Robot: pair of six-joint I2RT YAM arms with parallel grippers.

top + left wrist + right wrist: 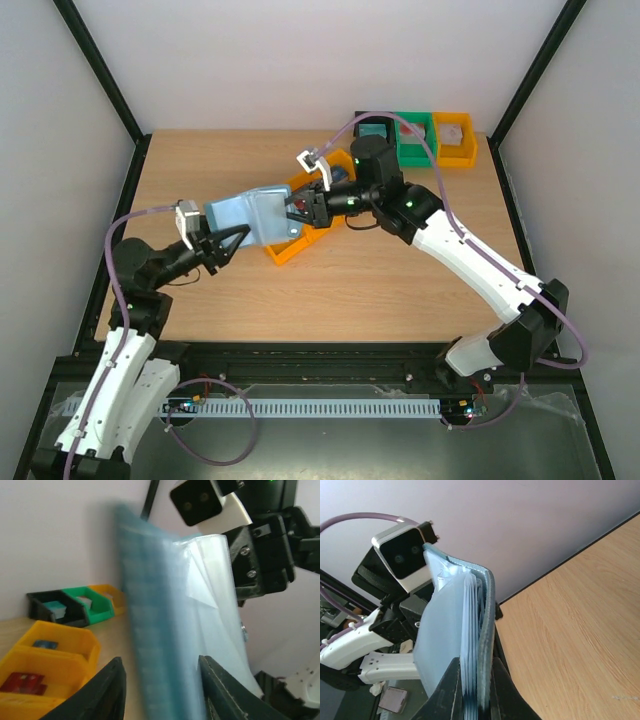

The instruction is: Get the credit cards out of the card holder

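Right claw (475,670) mine, clamped tight on card holder (445,630) edge, holding it aloft as anchor. Left claw (161,662) straddles opposite end, fingers apart; pinching or not, can't tell. Red credit card (20,682) lies in yellow bin (75,640) below.

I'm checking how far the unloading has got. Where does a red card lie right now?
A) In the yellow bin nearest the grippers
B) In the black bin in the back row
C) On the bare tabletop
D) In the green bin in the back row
A: the left wrist view shows the red card lying in the near compartment of the yellow bin, with a blue card in the compartment behind it.
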